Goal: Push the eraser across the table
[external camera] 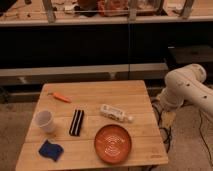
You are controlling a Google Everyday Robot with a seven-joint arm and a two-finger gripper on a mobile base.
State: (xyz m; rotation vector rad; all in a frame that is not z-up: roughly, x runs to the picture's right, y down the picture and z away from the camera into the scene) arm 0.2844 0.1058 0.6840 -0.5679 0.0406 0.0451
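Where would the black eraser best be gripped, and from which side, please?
Probably at mid-length, across the narrow width of the eraser, coming from above: it lies flat, a long bar with both long sides free of the cup and the white bottle. The claw is in view at the low end of the arm, beside the table.

One white arm (186,84) at right side of view, folded. Bulky rounded joint up top, one link running off the right edge, another angling down-left. Arm ends low in a pale wrist piece with dark cables alongside. Gripper (166,119) hangs there, pointing down, below the joint, holding nothing visible, touching nothing.
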